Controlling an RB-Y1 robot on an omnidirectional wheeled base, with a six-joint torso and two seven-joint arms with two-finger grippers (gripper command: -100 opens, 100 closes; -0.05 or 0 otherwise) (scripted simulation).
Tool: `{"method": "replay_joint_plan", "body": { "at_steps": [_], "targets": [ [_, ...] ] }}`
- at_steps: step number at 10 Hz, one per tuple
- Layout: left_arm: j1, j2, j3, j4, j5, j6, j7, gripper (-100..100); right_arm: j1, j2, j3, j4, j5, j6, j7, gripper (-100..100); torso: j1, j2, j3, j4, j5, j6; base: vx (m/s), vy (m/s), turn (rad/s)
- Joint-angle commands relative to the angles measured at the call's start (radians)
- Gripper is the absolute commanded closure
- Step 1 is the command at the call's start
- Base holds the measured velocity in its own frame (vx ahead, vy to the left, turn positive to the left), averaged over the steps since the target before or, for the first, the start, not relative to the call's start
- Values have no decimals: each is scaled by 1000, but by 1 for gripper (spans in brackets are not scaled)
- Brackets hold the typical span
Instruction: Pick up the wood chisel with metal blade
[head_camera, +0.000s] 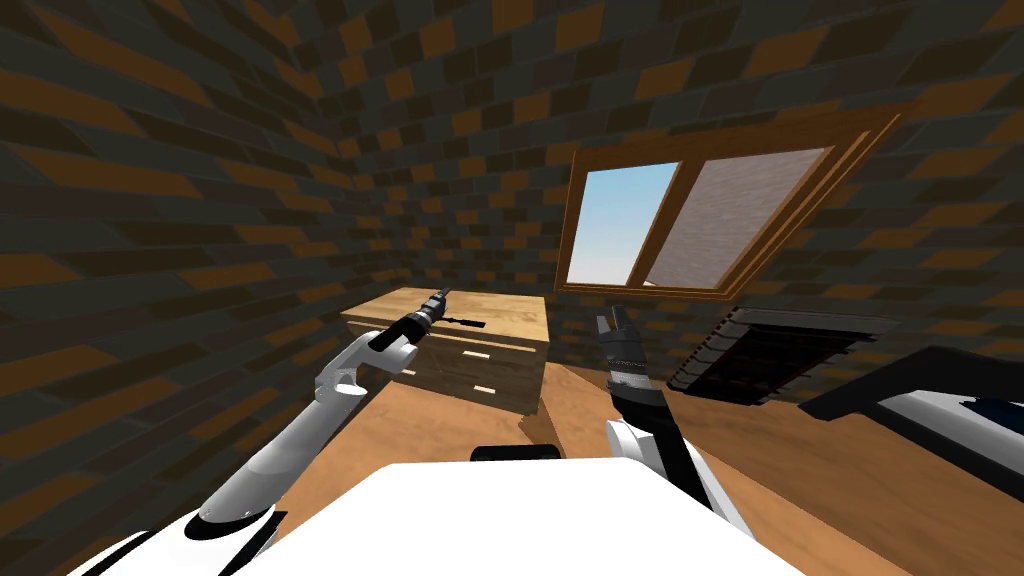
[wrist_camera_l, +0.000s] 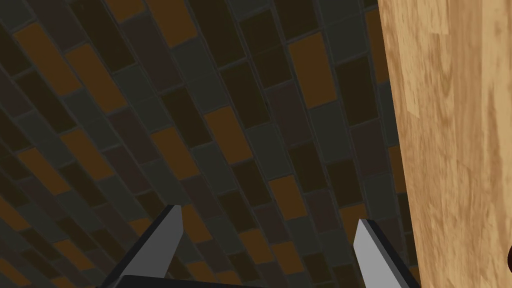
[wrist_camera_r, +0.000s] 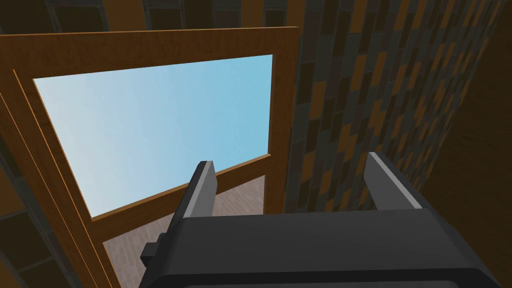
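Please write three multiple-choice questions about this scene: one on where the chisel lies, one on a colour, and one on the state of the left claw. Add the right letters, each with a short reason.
1. Where does the small dark chisel lie?
A. on top of the light wooden chest of drawers
B. on the floor
C. on the window sill

2. What colour is the clear pane of the brown-framed window?
A. red
B. light blue
C. green

3. In what state is the left claw?
A. shut on the chisel
B. shut and empty
C. open, holding nothing

Answers:
1 A: the head view shows the chisel on the chest's top.
2 B: sky shows through that pane.
3 C: its two grey fingers stand apart, with the brick wall seen between them.
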Motion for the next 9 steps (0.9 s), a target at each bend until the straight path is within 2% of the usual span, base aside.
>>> {"method": "replay_joint_plan", "body": {
  "at_steps": [1,2,3,4,5,7,8,9],
  "targets": [
    [-37,33,-10,35,17,50,1,-100,0,0,0,0,0,0,0,0,0,0,0,0,0,0,6,-16,-121],
    [-37,33,-10,35,17,78,1,-100,0,0,0,0,0,0,0,0,0,-1,0,0,0,1,6,-14,-73],
    [-69,60,-21,67,30,109,0,-100,0,0,0,0,0,0,0,0,0,0,0,0,0,0,9,-20,-136],
    [-69,60,-21,67,30,141,0,-100,0,0,0,0,0,0,0,0,-1,-1,-1,0,0,1,11,-15,-59],
    [-99,85,-32,100,42,172,0,-100,0,0,0,0,0,0,0,0,0,-1,0,0,0,0,20,-17,-102],
    [-99,85,-32,100,42,210,0,-100,0,0,0,0,0,0,0,0,0,-1,-1,0,0,0,10,-8,-28],
    [-127,107,-44,134,53,247,0,-100,0,0,0,0,0,0,0,0,0,0,0,0,0,0,13,-8,-110],
    [-127,107,-44,134,53,270,0,-100,0,0,0,0,0,0,0,0,0,-1,-1,0,0,0,15,-4,-78]
  ]
}}
